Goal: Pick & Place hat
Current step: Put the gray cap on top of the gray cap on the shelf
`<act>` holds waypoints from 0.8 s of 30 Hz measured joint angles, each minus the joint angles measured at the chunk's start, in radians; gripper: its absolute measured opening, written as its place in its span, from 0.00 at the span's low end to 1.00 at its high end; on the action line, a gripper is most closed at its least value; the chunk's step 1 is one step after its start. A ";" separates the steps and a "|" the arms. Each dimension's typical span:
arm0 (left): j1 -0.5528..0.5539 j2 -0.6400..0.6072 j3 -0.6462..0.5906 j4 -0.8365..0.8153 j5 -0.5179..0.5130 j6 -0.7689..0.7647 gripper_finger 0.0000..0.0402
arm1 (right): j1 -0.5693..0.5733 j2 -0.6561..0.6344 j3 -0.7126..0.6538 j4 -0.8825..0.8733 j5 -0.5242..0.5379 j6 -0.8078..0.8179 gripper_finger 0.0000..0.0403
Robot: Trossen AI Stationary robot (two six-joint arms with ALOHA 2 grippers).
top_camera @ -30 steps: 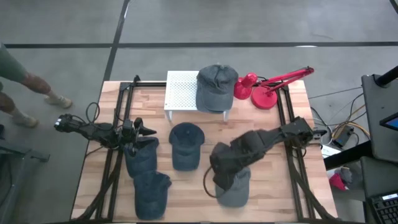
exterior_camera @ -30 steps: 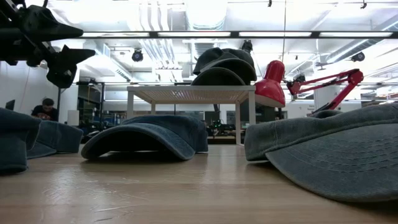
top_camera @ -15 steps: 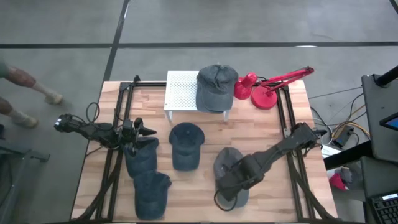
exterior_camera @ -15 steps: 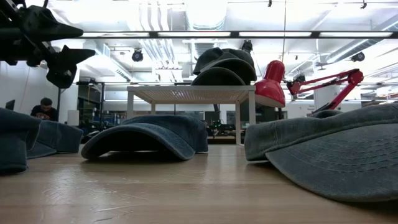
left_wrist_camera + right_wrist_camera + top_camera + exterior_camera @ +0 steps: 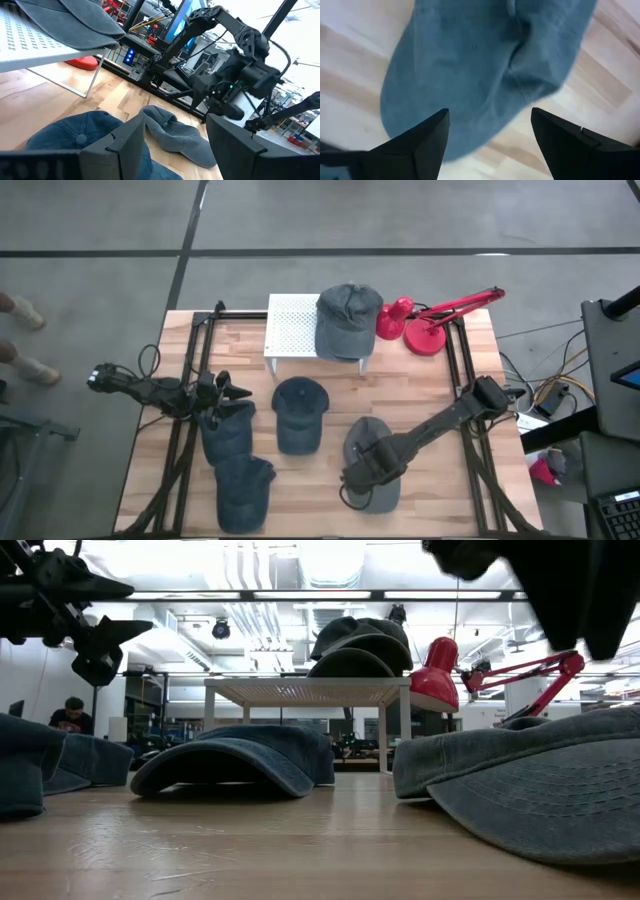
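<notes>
**Ana:** What was the place like?

**Ben:** It was a big room with a grey floor and bright lights up high. A wooden table [image 5: 330, 395] stood in the middle. Far back, in the low view, a person [image 5: 70, 715] sat at a desk.

**Ana:** What was on the left side?

**Ben:** The left gripper [image 5: 232, 391] waited in the air above two dark blue hats [image 5: 232, 455]. Its two fingers stood wide apart and held nothing.

**Ana:** And in the middle?

**Ben:** Another blue hat [image 5: 299, 413] lay flat on the wood. Behind it stood a small white stand [image 5: 292, 328] with a grey hat [image 5: 346, 318] already on top. A red lamp [image 5: 432, 320] sat just beside the stand.

**Ana:** Where was the hat for the job?

**Ben:** I think it was the grey-blue hat [image 5: 374, 462] lying on the table, front and right. The right gripper [image 5: 362, 472] hung right over it. In the right wrist view its fingers [image 5: 410, 145] were spread wide, both still above the hat [image 5: 485, 75], and they held nothing yet.

**Ana:** How should it do the grab well?

**Ben:** I would go straight down and keep the fingers wide until they sit around a fold of the soft cloth. Then close slowly. A hat is floppy, so pinching only the edge could let it slip. Lift it high enough to clear the other hats on the way to the stand
</notes>
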 joint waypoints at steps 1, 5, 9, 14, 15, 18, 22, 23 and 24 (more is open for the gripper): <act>0.000 0.000 0.000 0.000 0.000 0.000 0.54 | -0.005 0.000 -0.017 0.019 0.004 0.007 0.69; 0.000 0.000 0.000 0.000 0.000 -0.006 0.54 | -0.025 0.000 -0.080 0.035 0.012 0.042 0.68; 0.000 0.000 0.000 0.000 0.000 -0.007 0.54 | -0.038 0.000 -0.145 0.115 0.015 0.075 0.66; 0.000 0.000 0.000 0.000 0.000 -0.008 0.54 | -0.049 -0.001 -0.231 0.238 -0.001 0.118 0.64; 0.000 0.000 0.000 0.000 0.000 -0.008 0.54 | -0.050 -0.001 -0.246 0.250 -0.001 0.120 0.64; 0.000 0.001 0.000 0.000 0.000 -0.006 0.54 | -0.051 -0.001 -0.272 0.264 -0.007 0.120 0.62; 0.000 0.002 0.000 0.000 0.000 0.003 0.54 | -0.051 -0.001 -0.288 0.263 -0.009 0.120 0.55; 0.000 0.003 0.000 0.000 0.000 0.003 0.54 | -0.051 -0.002 -0.290 0.262 -0.009 0.120 0.52; 0.000 0.003 0.000 0.000 0.000 0.003 0.54 | -0.052 -0.003 -0.291 0.262 -0.009 0.118 0.49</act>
